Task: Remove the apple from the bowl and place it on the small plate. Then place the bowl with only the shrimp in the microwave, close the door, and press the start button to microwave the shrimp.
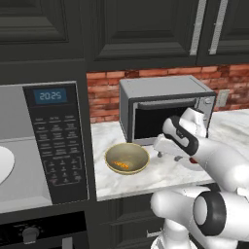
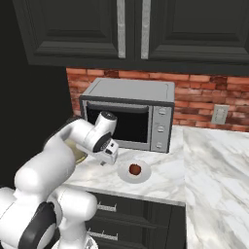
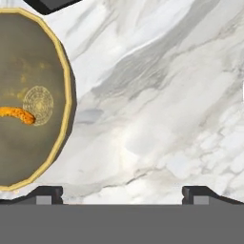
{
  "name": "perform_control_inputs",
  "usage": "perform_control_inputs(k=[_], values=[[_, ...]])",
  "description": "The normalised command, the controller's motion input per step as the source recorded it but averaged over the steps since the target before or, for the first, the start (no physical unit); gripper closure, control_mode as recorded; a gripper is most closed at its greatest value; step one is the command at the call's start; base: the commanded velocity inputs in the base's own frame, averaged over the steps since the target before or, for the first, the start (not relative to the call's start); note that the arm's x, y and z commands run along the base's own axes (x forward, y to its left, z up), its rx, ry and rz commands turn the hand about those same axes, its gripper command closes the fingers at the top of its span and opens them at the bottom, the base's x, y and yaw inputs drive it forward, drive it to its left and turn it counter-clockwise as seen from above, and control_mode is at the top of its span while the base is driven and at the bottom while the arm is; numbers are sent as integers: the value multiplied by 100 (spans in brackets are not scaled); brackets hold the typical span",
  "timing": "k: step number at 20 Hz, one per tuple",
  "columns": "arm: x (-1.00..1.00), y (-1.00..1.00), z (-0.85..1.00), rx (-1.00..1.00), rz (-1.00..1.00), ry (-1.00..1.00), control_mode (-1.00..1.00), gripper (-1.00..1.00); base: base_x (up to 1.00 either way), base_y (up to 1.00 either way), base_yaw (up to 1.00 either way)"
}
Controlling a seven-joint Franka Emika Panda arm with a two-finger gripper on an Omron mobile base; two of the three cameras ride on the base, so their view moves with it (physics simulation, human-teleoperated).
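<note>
Apple (image 2: 135,169) already out and parked on the small plate (image 2: 122,175), bowl (image 1: 127,158) with just the shrimp (image 1: 121,165) waiting on the bench (image 1: 160,177), jaws wide open and empty beside it, microwave (image 1: 44,146) loading, door-closing and start-button steps all left.

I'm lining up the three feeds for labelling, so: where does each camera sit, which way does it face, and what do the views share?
Left base view: behind the arm to its left, looking forward and down at the open microwave, the bowl with shrimp and the toaster oven; the arm rises at lower right.
Right base view: behind to its right, facing the same counter; the apple sits on the small plate; arm at lower left.
Hand view: looks down on the marble beside the bowl, over the open gripper.
Shared: bowl, counter.
</note>
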Motion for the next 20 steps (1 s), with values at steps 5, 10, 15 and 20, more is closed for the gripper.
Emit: perform_control_inputs(k=[5,10,15,20], values=[[15,41,4,3,8,1,-100,-100,0,0,0],[33,42,-1,3,3,2,-100,-100,0,0,0],[30,21,-13,0,0,0,-100,-100,0,0,0],[26,13,-26,0,0,0,-100,-100,0,0,0]])
